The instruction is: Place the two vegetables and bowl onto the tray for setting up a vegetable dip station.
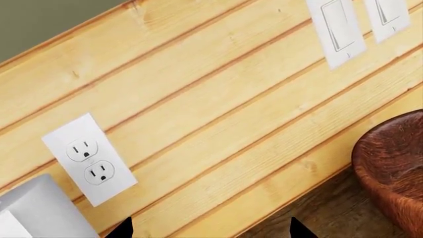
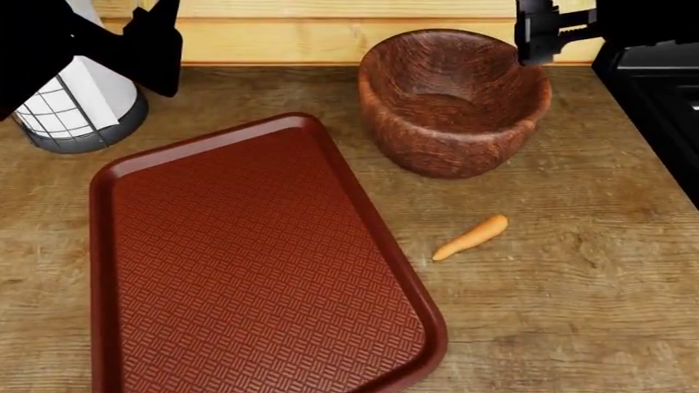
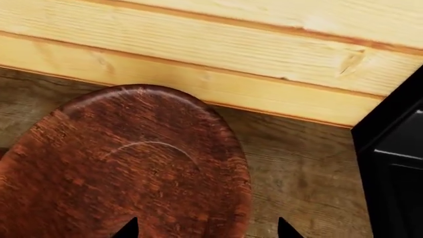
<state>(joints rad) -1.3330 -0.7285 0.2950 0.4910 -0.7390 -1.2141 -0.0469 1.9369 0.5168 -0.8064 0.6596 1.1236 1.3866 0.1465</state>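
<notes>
The dark reddish-brown wooden bowl (image 2: 453,102) stands upright at the back of the wooden counter, right of the dark red tray (image 2: 251,262), which is empty. The orange carrot (image 2: 472,237) lies on the counter between the tray's right edge and the bowl's front. The cucumber is out of view. My right gripper (image 2: 538,37) hovers over the bowl's far right rim; its fingertips stand wide apart over the bowl (image 3: 132,163). My left gripper (image 2: 153,49) is raised at the back left, open and empty, facing the wall; the bowl (image 1: 393,168) shows at one side.
A white wire-framed cylinder (image 2: 77,106) stands at the back left, by the tray's far corner. A black appliance (image 2: 656,106) borders the counter on the right. The wood-panelled wall (image 1: 218,99) carries an outlet (image 1: 89,158) and light switches (image 1: 337,29).
</notes>
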